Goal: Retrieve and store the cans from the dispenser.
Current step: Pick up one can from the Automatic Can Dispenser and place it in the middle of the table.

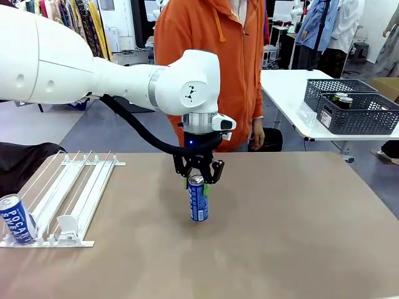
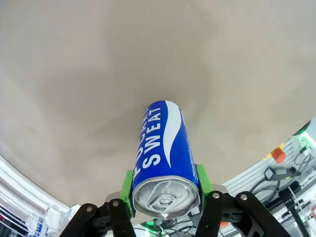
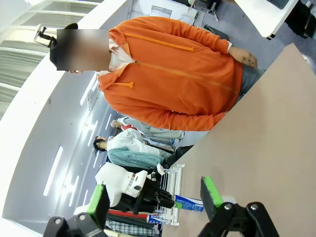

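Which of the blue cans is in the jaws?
The upright blue can at the table's middle, clamped near its top by the left gripper. The other blue can sits tilted at the dispenser's front, untouched.

Upright blue can (image 2: 165, 148): white "SWEAT". Tilted can (image 1: 17, 219): "POCARI SWEAT".

You see a blue can (image 1: 198, 199) upright mid-way across the table (image 1: 299, 237) and a second can (image 1: 17, 218) leaning at the dispenser's (image 1: 67, 227) front by the left edge.

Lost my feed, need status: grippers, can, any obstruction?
Left gripper shut on blue can, upright at mid-table. Right gripper open, empty. Second blue can at rack front. Nothing near the held can.
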Controlling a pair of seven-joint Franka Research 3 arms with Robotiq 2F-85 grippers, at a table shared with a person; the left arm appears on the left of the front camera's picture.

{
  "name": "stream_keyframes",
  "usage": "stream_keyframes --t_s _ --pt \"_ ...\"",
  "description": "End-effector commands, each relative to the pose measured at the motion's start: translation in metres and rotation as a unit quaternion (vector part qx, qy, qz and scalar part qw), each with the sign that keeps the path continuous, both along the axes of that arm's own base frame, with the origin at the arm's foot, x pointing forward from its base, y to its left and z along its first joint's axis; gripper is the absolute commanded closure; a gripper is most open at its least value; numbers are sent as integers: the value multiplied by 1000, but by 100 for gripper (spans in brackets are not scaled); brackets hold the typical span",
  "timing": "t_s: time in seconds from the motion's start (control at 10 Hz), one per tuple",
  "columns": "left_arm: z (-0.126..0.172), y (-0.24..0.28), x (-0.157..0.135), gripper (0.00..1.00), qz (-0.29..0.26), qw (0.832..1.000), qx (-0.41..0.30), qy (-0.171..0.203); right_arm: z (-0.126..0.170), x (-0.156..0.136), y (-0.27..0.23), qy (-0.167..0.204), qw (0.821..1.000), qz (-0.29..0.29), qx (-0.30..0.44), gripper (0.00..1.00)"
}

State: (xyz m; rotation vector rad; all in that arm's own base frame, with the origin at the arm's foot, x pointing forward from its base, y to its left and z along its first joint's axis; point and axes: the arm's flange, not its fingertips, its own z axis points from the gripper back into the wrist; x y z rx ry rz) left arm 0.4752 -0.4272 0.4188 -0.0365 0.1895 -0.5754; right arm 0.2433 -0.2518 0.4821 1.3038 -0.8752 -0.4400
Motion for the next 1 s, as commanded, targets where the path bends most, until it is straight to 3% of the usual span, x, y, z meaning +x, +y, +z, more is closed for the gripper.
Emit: stream_keyframes --t_s 0.0,0.6,0.7,0.8,0.9 --pt "13 4 6 100 -1 1000 -11 7 3 3 0 -16 1000 -6 5 0" --pt "-4 2 9 100 5 1000 16 -15 3 3 0 -16 1000 -6 5 0" --pt "-4 2 8 46 8 1000 18 -15 3 3 0 -16 1000 -6 5 0" --pt "-3 3 8 0 11 999 21 -21 3 3 0 -16 1000 -6 5 0" --pt "-2 3 7 0 13 999 21 -27 3 3 0 -16 1000 -6 5 0"
